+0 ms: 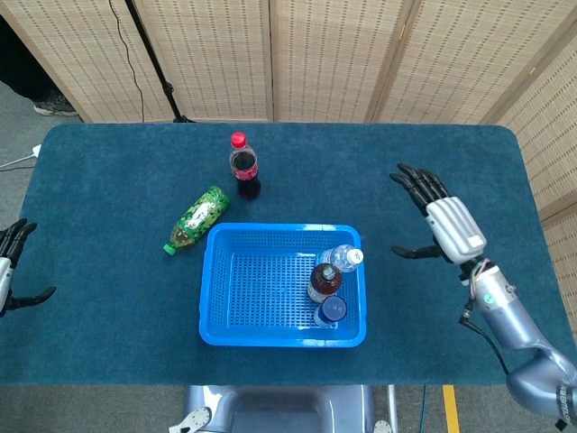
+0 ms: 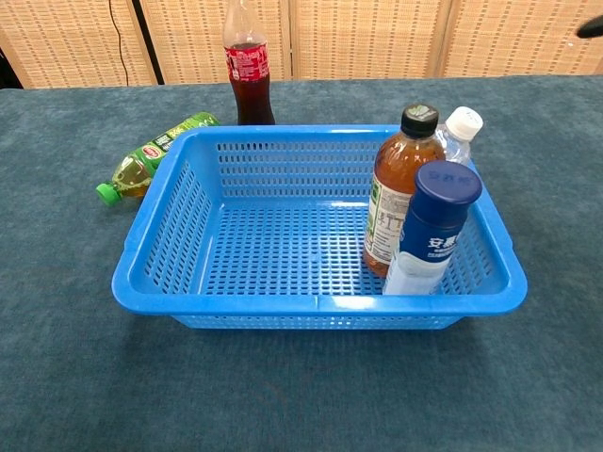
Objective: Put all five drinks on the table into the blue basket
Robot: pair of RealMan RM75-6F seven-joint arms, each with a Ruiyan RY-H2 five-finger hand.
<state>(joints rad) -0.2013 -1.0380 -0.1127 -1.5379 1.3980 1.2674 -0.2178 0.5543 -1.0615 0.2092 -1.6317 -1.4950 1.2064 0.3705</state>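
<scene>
A: Basket contents?
B: Blue basket [image 2: 283,235] at centre of the surface [image 1: 108,298]. Three drinks along its right side: brown tea bottle [image 2: 399,184] upright, blue-capped bottle [image 2: 430,231] in front, clear water bottle [image 2: 459,137] tilted against the right wall behind.

A: Outside it?
B: Cola bottle [image 1: 244,168] upright just behind the basket. Green bottle [image 1: 197,217] lying on its side near the rear left corner.

A: Hands?
B: Right hand [image 1: 444,225] well right of the basket, fingers spread, holding nothing. Left hand [image 1: 9,271] at the left frame edge, fingers apart, holding nothing.
</scene>
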